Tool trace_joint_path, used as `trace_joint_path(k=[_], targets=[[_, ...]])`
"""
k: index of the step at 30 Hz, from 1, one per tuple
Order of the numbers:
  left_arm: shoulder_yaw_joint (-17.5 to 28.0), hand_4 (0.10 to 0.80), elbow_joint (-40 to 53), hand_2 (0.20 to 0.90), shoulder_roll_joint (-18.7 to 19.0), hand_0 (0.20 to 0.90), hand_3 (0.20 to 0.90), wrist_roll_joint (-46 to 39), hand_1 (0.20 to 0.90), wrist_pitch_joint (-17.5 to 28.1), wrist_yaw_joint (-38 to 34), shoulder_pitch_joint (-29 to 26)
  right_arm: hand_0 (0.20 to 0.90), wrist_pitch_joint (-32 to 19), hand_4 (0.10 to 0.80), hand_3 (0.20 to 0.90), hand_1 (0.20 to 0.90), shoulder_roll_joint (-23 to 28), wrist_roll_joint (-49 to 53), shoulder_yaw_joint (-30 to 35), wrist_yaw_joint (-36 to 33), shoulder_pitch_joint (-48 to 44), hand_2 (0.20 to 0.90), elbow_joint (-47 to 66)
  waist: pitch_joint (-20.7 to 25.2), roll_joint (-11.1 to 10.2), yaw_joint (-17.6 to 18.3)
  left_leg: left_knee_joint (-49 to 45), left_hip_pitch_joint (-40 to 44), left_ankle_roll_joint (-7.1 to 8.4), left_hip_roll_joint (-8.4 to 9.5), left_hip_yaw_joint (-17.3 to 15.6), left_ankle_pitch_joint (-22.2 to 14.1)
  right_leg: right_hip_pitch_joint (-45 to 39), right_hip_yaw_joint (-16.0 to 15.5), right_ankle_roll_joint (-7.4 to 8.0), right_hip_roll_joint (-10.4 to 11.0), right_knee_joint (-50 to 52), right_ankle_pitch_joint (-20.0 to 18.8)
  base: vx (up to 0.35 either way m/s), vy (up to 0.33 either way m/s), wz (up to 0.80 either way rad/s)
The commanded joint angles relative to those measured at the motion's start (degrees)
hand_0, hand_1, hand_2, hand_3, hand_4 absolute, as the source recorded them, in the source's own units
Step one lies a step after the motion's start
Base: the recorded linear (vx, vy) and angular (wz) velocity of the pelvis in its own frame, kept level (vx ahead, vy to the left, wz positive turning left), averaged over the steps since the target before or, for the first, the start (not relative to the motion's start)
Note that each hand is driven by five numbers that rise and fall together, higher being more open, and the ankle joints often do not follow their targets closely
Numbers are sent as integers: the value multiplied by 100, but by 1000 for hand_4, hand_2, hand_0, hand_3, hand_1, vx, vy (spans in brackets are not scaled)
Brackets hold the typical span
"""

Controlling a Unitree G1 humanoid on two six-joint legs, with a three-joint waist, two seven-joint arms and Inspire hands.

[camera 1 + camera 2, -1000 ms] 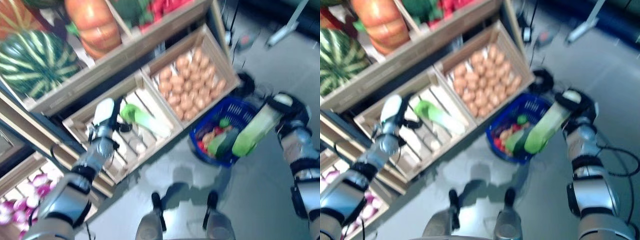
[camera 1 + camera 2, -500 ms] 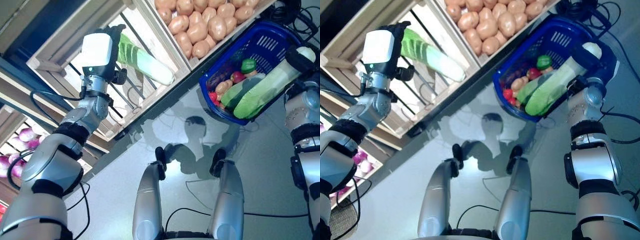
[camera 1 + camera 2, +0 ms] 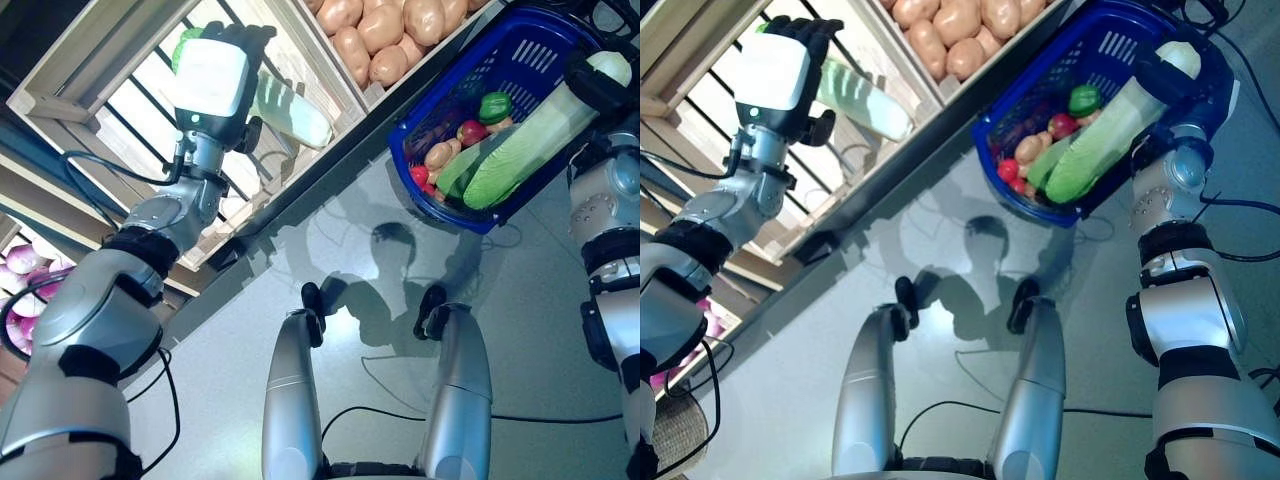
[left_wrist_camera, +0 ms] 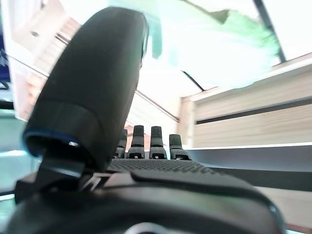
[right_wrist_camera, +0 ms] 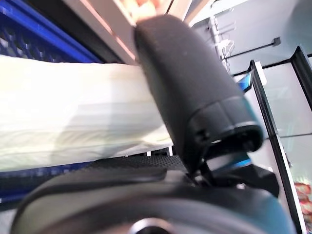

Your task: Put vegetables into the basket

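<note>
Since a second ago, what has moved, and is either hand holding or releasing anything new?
The view itself has swung, so most apparent shifts come from the camera. The left hand has closed in on the cabbage in the slatted crate and now sits over its leafy end, fingers still straight. The right hand still clamps its long cabbage, whose leafy end dips into the blue basket. The potatoes are unchanged.

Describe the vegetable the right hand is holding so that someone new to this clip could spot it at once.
Find the blue basket on the floor beside the wooden crate of potatoes. The long pale-green cabbage lies slanted across it, its white stalk end gripped by the right hand at the basket's far rim. It is by far the longest thing there, dwarfing the small round red, tan and green vegetables beneath.
</note>
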State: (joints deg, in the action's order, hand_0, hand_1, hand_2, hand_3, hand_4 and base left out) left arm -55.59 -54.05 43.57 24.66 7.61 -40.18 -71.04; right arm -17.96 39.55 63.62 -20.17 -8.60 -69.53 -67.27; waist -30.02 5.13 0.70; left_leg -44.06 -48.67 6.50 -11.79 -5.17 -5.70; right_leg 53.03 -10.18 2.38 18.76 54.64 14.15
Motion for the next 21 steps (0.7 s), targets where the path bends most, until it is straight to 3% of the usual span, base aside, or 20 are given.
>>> trace_joint_path(k=[1,11,19,21], targets=[[104,800,88,900,667,900,900,160,900,-290,-87,-1124,900,-407,800,900,900,289,216,-185,650,-1034,900,418,25,34,36,-48,406,226,-219,-81,-617,-539,287,268,-58,-211,84,57,47,-6],[-438,800,94,900,679,900,900,354,900,-684,786,-1292,900,-457,800,900,900,127,663,-81,913,-828,900,1003,23,-5,139,-322,284,241,-336,-104,-753,-399,395,298,-44,-146,46,28,32,-3],[-501,800,-139,900,561,900,900,63,900,-1318,1934,-1319,900,-511,800,900,900,6,640,-58,762,-629,900,1728,23,-105,199,-561,-71,238,-377,-85,-845,-72,381,352,-15,-130,-73,1,8,-1],[-488,800,-227,900,555,900,900,153,900,-1254,2077,-1267,900,-506,800,900,900,9,625,-8,741,-534,900,1770,23,-126,204,-647,-150,224,-376,-65,-888,0,388,360,1,-79,-78,1,6,-6]])
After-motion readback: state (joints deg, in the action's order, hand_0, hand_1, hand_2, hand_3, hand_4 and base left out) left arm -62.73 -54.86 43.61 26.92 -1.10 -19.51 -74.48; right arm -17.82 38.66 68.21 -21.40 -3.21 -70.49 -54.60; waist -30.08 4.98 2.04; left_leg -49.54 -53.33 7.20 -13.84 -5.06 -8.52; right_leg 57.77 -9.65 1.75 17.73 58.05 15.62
